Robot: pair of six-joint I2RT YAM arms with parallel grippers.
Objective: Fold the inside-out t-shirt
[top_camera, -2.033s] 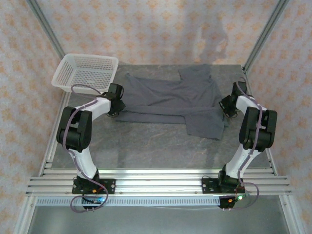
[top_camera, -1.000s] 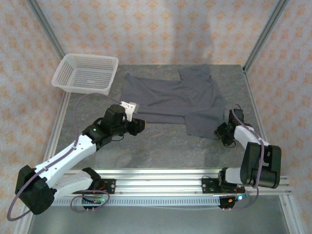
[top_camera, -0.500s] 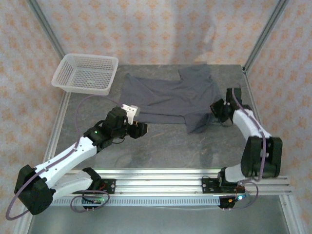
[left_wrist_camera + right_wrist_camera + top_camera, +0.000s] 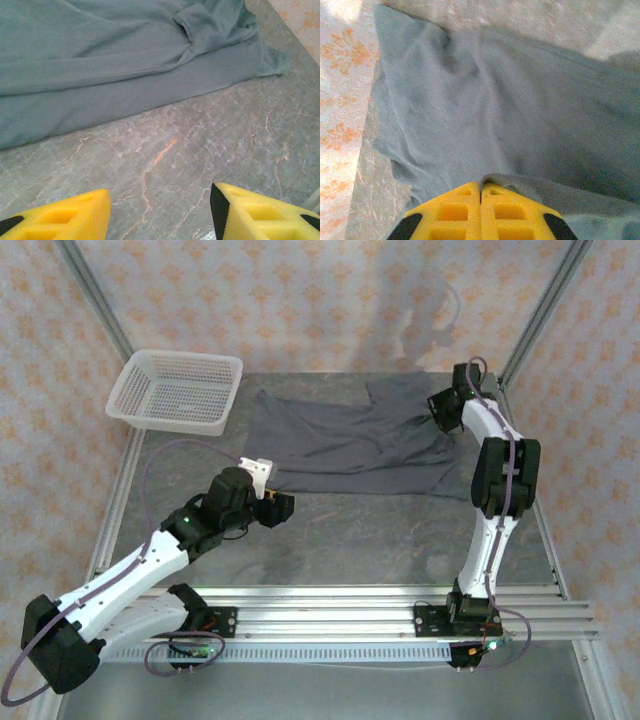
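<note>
Wrinkled slate-grey t-shirt lies on the veined marble-like table; left gripper holds its yellow wedge pads apart, right gripper clenched, apparently pinching a cloth fold

t-shirt cropped at top, pinched fold hidden inside right claw

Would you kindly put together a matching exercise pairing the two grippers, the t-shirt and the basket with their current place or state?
Things:
1. left gripper
2. right gripper
3. t-shirt
4. white basket

Places or states:
A. at the far-left corner of the table
B. shut on a fold of grey cloth
C. open above bare tabletop
D. spread across the far part of the table

Pairs: 1-C, 2-B, 3-D, 4-A
</note>
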